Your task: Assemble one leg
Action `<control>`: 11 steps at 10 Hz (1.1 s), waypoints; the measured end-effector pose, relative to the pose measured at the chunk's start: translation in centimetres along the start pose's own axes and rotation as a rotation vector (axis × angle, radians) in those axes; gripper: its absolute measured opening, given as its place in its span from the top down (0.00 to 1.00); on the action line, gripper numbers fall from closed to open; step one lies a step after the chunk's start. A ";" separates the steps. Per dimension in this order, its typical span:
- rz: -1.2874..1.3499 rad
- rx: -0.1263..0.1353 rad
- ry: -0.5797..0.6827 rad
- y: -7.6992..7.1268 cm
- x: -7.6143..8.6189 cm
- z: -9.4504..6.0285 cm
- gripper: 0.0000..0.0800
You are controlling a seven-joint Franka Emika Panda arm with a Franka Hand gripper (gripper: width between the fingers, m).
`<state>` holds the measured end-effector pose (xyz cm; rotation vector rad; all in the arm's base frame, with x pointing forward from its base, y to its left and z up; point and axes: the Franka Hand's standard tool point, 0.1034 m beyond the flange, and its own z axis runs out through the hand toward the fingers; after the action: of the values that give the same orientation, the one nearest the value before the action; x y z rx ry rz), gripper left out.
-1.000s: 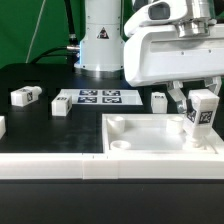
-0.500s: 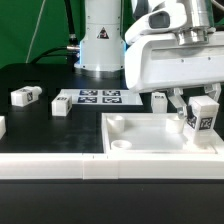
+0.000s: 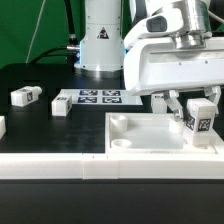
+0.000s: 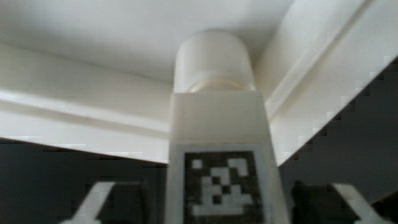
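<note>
White plastic leg [image 3: 203,114] is standing upright, clamped between the gripper's [image 3: 197,101] fingers, at the panel's [image 3: 140,152] corner on the exterior view's right. Insertion looks underway, and I'd say it next needs releasing.

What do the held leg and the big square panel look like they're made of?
The leg: likely white plastic, matte, with smooth square moulded edges and a printed black-and-white tag. The panel: apparently the same white plastic, slight sheen along its raised rim.
</note>
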<state>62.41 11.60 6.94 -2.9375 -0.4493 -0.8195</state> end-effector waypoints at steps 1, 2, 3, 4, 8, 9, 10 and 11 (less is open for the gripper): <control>0.000 0.000 0.000 0.0 0.0 0.0 0.34; 0.000 0.000 0.000 0.0 0.0 0.0 0.24; 0.000 0.000 0.000 0.0 0.0 0.0 0.24; 0.000 0.000 0.000 0.0 0.0 0.0 0.20; -0.003 0.002 -0.002 0.0 0.9 -0.9 0.19; -0.007 0.004 -0.005 0.0 1.6 -1.6 0.19; -0.008 0.009 -0.018 0.0 2.1 -2.2 0.19; -0.009 0.016 -0.041 -0.2 1.9 -2.1 0.19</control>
<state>62.87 12.02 9.74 -2.9447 -0.4696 -0.7548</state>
